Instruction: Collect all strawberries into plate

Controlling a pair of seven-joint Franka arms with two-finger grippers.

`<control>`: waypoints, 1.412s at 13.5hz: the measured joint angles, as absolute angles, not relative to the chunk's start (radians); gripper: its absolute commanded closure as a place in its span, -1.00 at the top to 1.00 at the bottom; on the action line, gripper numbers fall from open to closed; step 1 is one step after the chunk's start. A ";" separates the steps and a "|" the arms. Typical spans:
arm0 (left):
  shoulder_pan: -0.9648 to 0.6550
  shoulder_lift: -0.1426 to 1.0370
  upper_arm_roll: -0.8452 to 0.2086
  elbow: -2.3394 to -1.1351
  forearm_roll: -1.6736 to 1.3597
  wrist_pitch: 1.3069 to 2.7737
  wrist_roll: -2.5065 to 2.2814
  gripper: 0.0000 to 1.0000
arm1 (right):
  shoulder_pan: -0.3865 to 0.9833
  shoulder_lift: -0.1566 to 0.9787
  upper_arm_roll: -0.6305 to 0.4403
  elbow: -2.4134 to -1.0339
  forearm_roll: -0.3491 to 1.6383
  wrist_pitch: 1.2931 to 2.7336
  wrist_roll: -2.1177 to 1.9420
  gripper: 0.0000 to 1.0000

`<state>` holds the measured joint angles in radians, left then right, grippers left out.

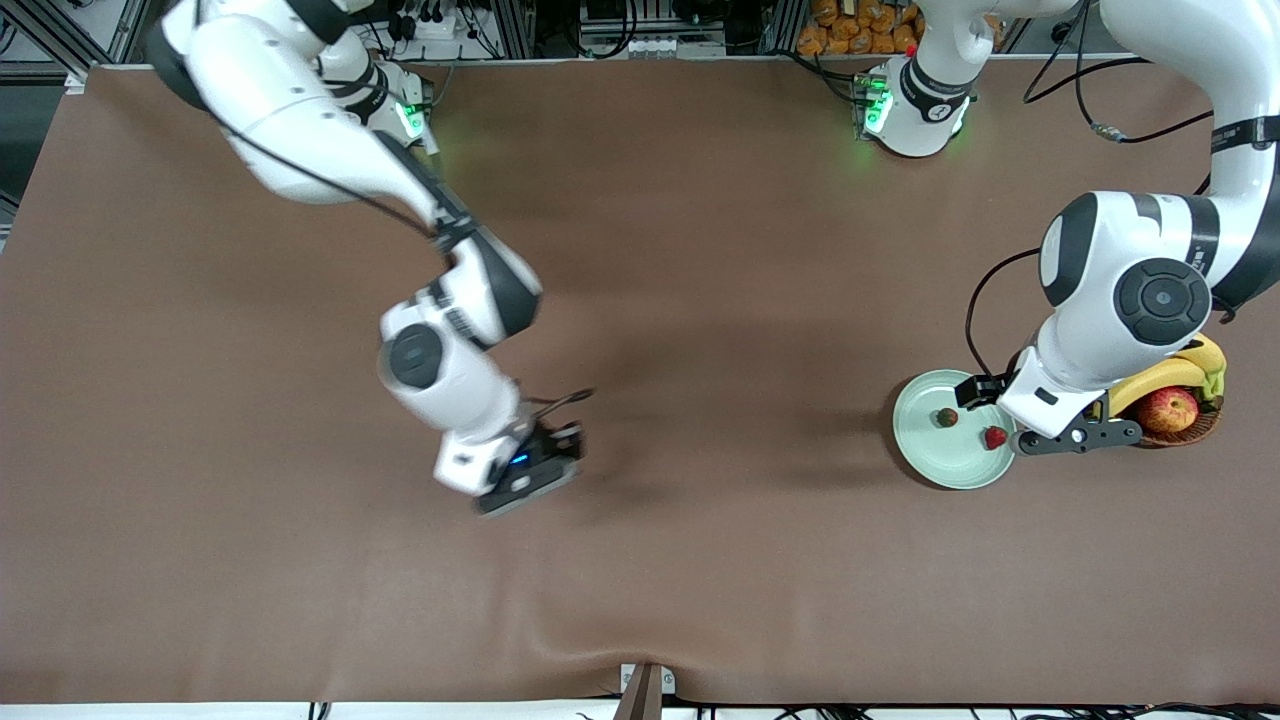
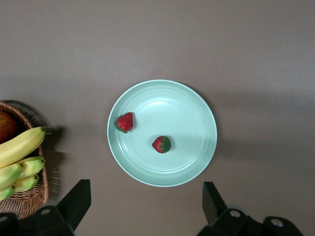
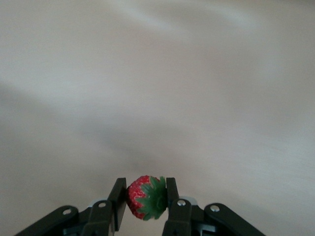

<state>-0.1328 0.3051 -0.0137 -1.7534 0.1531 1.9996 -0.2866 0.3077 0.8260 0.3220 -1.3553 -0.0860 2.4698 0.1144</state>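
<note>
Right now my right gripper (image 3: 145, 204) is pinched on the third strawberry (image 3: 144, 197), over mid-table toward the right arm's end. I'd carry it high to the mint-green plate (image 1: 925, 455) near the left arm's end, beside the fruit basket (image 1: 1195, 430), where two strawberries (image 2: 125, 122) (image 2: 161, 144) lie. My left gripper (image 2: 142, 206) hangs wide above the plate's edge; it should clear off first.

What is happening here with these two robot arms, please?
The arms are collecting strawberries into the pale green plate. Two strawberries already lie in it, beside the fruit basket. The left gripper hangs open above the plate. The right gripper is shut on the third strawberry, over bare table toward the right arm's end, not yet brought to the plate.
</note>
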 measured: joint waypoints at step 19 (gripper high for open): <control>-0.202 0.379 -0.052 -1.687 0.050 1.995 -0.473 1.00 | 0.470 0.872 0.194 -1.265 -0.087 2.467 0.123 1.00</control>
